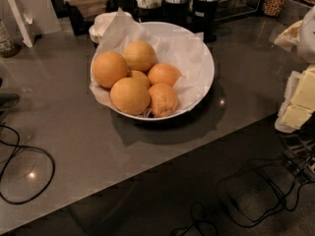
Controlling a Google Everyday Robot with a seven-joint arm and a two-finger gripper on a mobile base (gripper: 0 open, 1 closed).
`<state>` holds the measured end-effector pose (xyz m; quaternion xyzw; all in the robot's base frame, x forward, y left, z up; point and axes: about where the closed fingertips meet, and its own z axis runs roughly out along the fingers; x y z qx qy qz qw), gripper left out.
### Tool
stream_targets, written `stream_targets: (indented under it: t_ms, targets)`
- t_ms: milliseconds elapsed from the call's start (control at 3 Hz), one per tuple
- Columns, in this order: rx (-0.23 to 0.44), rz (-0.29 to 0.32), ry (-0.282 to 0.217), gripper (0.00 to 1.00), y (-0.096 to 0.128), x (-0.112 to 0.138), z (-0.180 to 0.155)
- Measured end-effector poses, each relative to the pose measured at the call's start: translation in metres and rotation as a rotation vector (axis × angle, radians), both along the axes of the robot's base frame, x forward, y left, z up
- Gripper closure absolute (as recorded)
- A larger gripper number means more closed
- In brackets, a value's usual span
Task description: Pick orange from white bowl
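Observation:
The white bowl, wide, shallow and lined with crumpled white paper, stands on the grey counter at centre. It holds several oranges. The two largest smooth ones are at the left and the front; either fits the orange. A bumpy dull one lies at the front right. A small reddish one lies at the right. My gripper shows as pale cream blocks at the right edge, level with the bowl and well apart from it, holding nothing that I can see.
Dark cup and napkin holders stand right behind the bowl. A black cable loops over the counter's left. The counter's front edge runs diagonally; more cables lie on the floor below.

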<state>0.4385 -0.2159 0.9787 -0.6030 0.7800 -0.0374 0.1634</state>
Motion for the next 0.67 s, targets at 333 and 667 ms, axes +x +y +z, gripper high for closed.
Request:
stream_targets:
  t_ms: [333, 667]
  targets:
    - [0.008, 0.007, -0.003, 0.00, 0.003, 0.002, 0.001]
    - [0.095, 0.093, 0.006, 0.00, 0.021, 0.008, -0.003]
